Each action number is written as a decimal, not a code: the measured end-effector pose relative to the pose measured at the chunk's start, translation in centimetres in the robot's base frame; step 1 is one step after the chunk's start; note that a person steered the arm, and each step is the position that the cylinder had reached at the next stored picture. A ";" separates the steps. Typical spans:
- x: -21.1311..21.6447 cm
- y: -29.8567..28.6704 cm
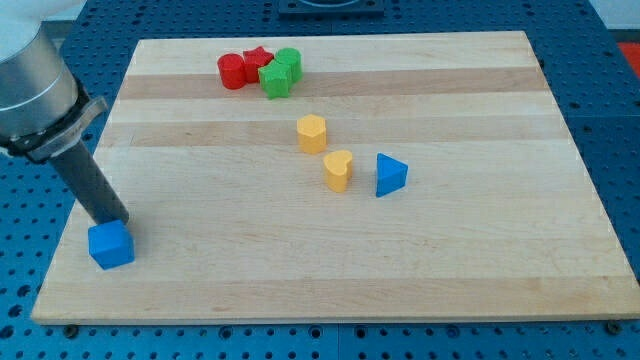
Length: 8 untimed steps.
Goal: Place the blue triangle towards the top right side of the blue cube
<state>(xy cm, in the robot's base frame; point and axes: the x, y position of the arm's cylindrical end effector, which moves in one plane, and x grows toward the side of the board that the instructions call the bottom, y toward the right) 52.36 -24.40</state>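
Nearest the view's bottom sits the blue cube [111, 244], close to the board's [450, 280] lower-left corner, and my tip [116, 219] rests right at its upper edge, touching or all but touching it. No gripper is fitted, only the rod, so nothing is spread or pinching anything. The blue triangle [390, 175] lies well apart, right of the board's middle, with a yellow heart [338, 170] just beside it on the view's left and a second yellow block [312, 133] a little farther up and left. Red and green blocks [262, 70] cluster near the view's top, out of the way. First risk, I judge: the tip is so tight against the cube that pulling away carelessly could nudge it, and it has little board left below and to the left. Second: the triangle must travel leftward toward the cube, and the heart stands almost in that line, so a straight push could drive the two together or carry the heart along. Third: the triangle's slanted faces may let it pivot off the rod if pushed off-centre, swinging it wide. Last, an overlong push could ram the triangle into the cube and shift the reference itself.
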 end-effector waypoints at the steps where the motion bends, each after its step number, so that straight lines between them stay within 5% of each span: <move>1: 1.9 0.0; 4: 2.1 18.7; 6: -2.4 34.5; 7: -7.1 35.0; 8: -7.3 33.4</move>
<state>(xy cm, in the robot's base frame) 45.09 8.97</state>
